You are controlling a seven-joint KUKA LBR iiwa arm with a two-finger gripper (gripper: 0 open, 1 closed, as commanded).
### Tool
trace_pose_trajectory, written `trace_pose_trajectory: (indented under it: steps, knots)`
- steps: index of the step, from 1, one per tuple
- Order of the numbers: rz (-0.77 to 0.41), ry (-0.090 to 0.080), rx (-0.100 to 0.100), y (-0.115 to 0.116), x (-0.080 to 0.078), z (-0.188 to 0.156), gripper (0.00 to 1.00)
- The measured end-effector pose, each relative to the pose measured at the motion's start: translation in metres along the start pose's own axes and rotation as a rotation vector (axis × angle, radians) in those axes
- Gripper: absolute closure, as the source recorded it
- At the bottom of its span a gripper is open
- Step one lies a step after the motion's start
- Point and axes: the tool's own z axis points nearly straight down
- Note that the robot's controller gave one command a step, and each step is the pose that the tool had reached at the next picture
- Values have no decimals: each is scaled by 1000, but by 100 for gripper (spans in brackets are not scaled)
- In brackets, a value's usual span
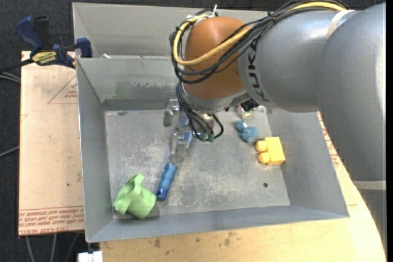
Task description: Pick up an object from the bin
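Centrally, pincer (178, 153) low in grey bin (92, 150), blue tube (166, 181) just beyond its tip, toward the near-left, pincer's opening cannot be told

Lit pretty evenly from overhead, nothing blown out. A soft sheen is picked up on the orange cover (212, 40) and a broad pale highlight on the grey arm (319, 52). The bin (245, 184) floor is lit brightly, and at most a faint shadow is thrown under the arm. Only faint shadows are cast by the green lump (135, 198).
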Motion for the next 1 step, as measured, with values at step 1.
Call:
trace_pose_trajectory:
  steps: [1]
  knots:
    - [-468,-1,1,-29,73,78,0]
